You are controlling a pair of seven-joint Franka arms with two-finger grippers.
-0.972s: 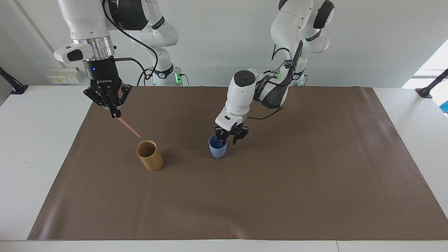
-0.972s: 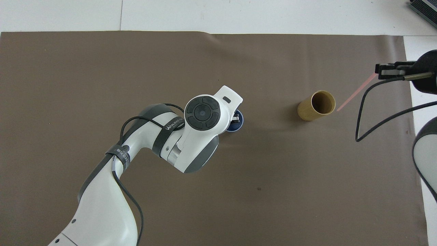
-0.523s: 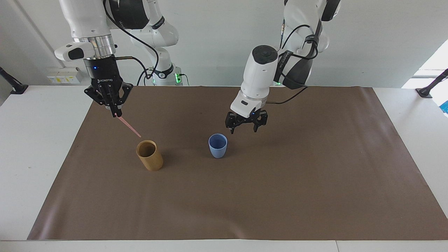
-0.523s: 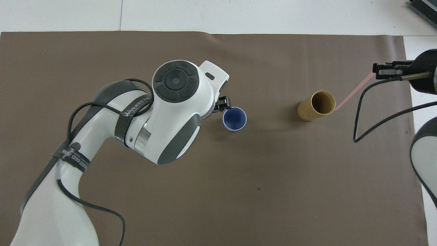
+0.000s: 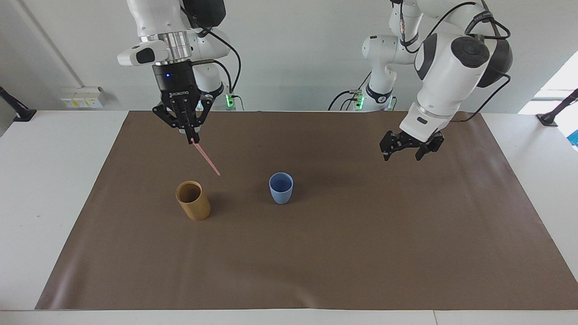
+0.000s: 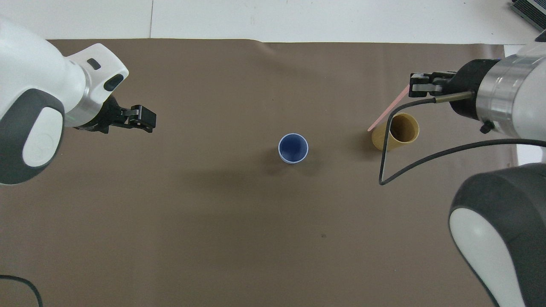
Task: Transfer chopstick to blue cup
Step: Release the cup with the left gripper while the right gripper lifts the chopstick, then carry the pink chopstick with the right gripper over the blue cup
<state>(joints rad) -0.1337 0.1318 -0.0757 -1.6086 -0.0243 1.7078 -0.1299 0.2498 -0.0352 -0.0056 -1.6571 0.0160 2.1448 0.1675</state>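
- The right tool (image 5: 189,135) hangs above the brown mat (image 5: 361,253), over the area around the tan holder (image 5: 193,200), toward the right arm's end of the counter (image 5: 45,189).
- Its fingertips are pressed together on the top end of a pink chopstick (image 5: 206,156), which slants down and away from the tool with its lower tip in the air, not touching anything.
- From overhead, that chopstick (image 6: 387,108) crosses just beside the holder's rim (image 6: 401,128); the facing view shows it raised clear of the holder.
- The tan holder stands upright on the mat, mouth open; I can see nothing inside it.
- The blue cup (image 5: 281,188) stands upright near the middle of the mat, beside the holder and apart from it, toward the left arm's end. Its inside looks bare (image 6: 293,148).
- The left tool (image 5: 410,151) is up in the air over open mat toward the left arm's end of the counter, well apart from the cup, fingers spread and nothing between them.
- From overhead, the left tool (image 6: 138,121) points toward the middle of the mat.
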